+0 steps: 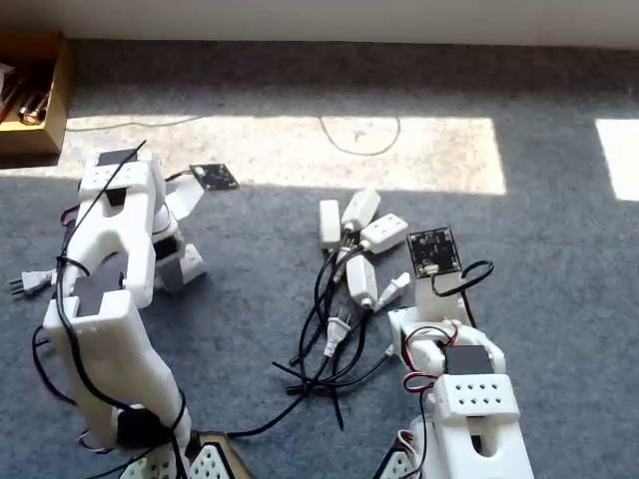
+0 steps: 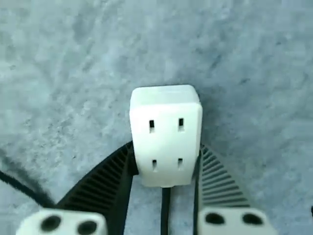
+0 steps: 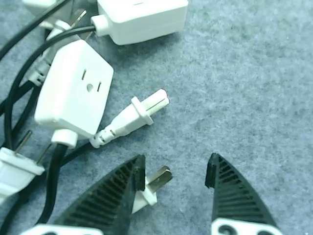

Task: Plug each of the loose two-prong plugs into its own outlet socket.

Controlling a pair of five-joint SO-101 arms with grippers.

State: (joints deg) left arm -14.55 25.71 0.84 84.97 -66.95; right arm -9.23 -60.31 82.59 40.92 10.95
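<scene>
My left gripper [image 2: 165,147] is shut on a white outlet socket [image 2: 166,134] with two slot pairs, held just above the grey carpet; the high view shows this at the left [image 1: 188,263]. My right gripper [image 3: 173,164] is open and low over the carpet. A white two-prong plug [image 3: 157,179] lies against one of its fingers [image 3: 128,183], prongs pointing into the gap. Another white plug [image 3: 142,108] lies just beyond, next to an outlet block [image 3: 73,95]. Several outlet blocks [image 1: 359,210] cluster at mid-table.
Black cables [image 1: 319,369] tangle in front of the outlet cluster. Another plug [image 1: 30,282] lies at the far left beside the left arm [image 1: 110,259]. A wooden box [image 1: 35,95] stands at the back left. A thin wire loop [image 1: 359,135] lies at the back.
</scene>
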